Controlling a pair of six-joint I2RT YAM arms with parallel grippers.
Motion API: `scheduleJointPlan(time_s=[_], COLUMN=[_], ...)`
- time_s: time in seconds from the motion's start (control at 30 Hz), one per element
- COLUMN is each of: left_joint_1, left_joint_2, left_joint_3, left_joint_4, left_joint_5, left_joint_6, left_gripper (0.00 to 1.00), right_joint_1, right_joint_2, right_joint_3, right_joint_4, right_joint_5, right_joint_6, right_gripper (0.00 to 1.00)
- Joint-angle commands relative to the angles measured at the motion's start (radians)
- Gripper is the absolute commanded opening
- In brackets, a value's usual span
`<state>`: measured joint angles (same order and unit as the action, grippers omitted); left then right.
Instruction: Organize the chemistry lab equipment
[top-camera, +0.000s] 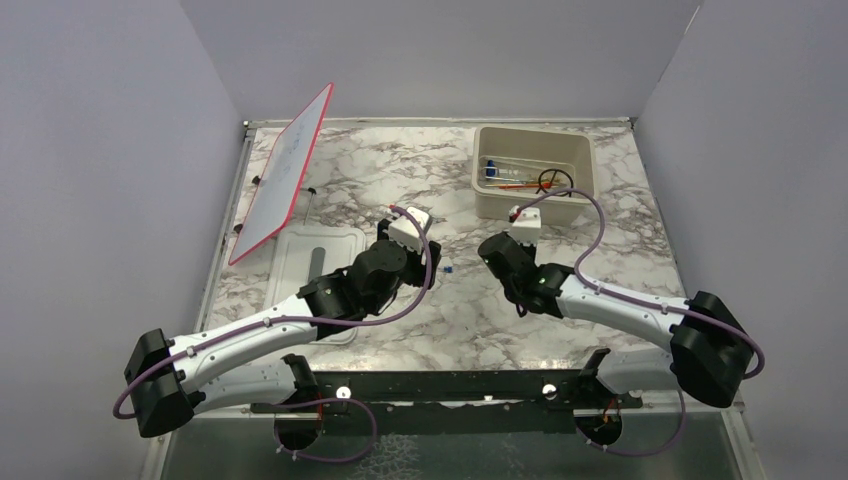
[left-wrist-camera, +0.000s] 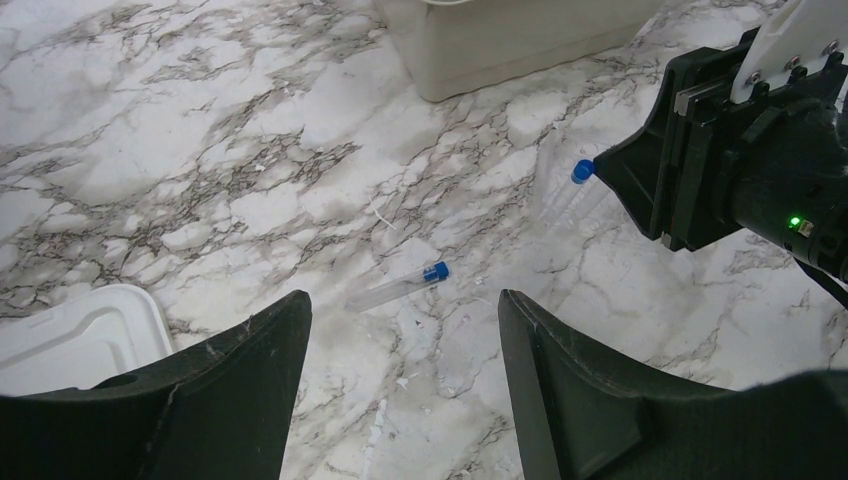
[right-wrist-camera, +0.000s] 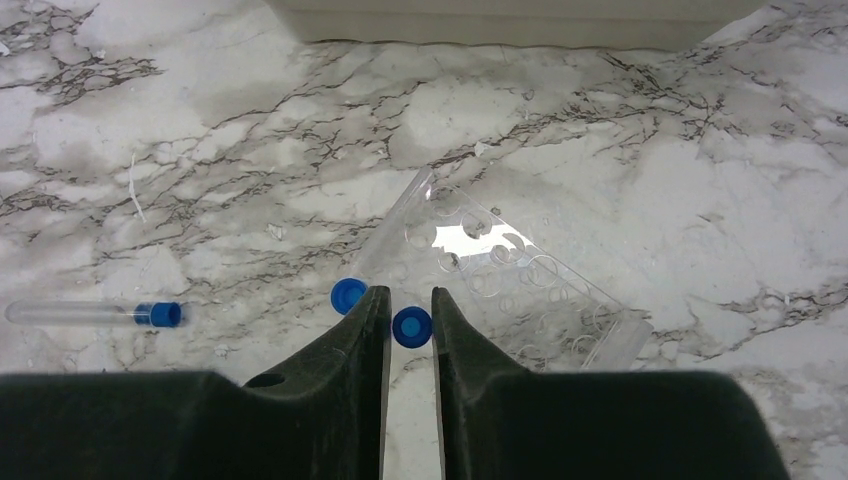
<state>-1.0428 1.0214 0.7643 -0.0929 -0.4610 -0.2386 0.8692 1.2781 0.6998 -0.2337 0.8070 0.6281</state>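
Blue caps are the easy way to keep track here. Your right gripper (right-wrist-camera: 408, 292) is pinched narrow on the cap of one capped tube (right-wrist-camera: 411, 327), right beside the clear rack (right-wrist-camera: 520, 280) and short of the beige tub (top-camera: 530, 170). That looks like a shallow hold to me. Lift straight up and slowly, or it may swing into the neighbour tube (right-wrist-camera: 348, 295) just beside one jaw.

Your left gripper (left-wrist-camera: 402, 305) hangs wide open with nothing in it, over the loose tube (left-wrist-camera: 395, 288) lying flat on the marble surface (left-wrist-camera: 200, 150). That tube lies nearly along the closing line, so I'd turn the wrist to cross it before coming down.

Count:
- Outside the tub: three blue-capped tubes, one rack, one lid (top-camera: 320, 255) and one red-framed board (top-camera: 285, 175).
- Inside the tub: I make out one black wire ring (top-camera: 553, 180) and one orange-red stick (top-camera: 515, 186).
- The tubes in there are too small to count.
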Motion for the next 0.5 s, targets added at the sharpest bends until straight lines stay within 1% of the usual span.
scheduleJointPlan(time_s=[0.0, 0.1, 0.17, 0.47], left_joint_1=[-0.003, -0.003, -0.003, -0.003], left_joint_2=[0.001, 0.001, 0.003, 0.007], left_joint_3=[0.006, 0.006, 0.006, 0.002], left_joint_4=[0.014, 0.016, 0.017, 0.018], left_joint_5=[-0.010, -0.005, -0.003, -0.007], left_joint_6=[0.003, 0.005, 0.006, -0.002], left_gripper=[0.72, 0.72, 0.72, 0.72], right_joint_1=[0.005, 0.005, 0.004, 0.005], right_joint_2=[0.003, -0.016, -0.029, -0.091], right_joint_3=[0.021, 0.028, 0.034, 0.098], right_joint_4=[-0.018, -0.025, -0.034, -0.125], right_joint_5=[-0.003, -0.010, -0.011, -0.017], right_joint_6=[0.022, 0.021, 0.021, 0.039], right_gripper=[0.27, 0.31, 0.32, 0.32])
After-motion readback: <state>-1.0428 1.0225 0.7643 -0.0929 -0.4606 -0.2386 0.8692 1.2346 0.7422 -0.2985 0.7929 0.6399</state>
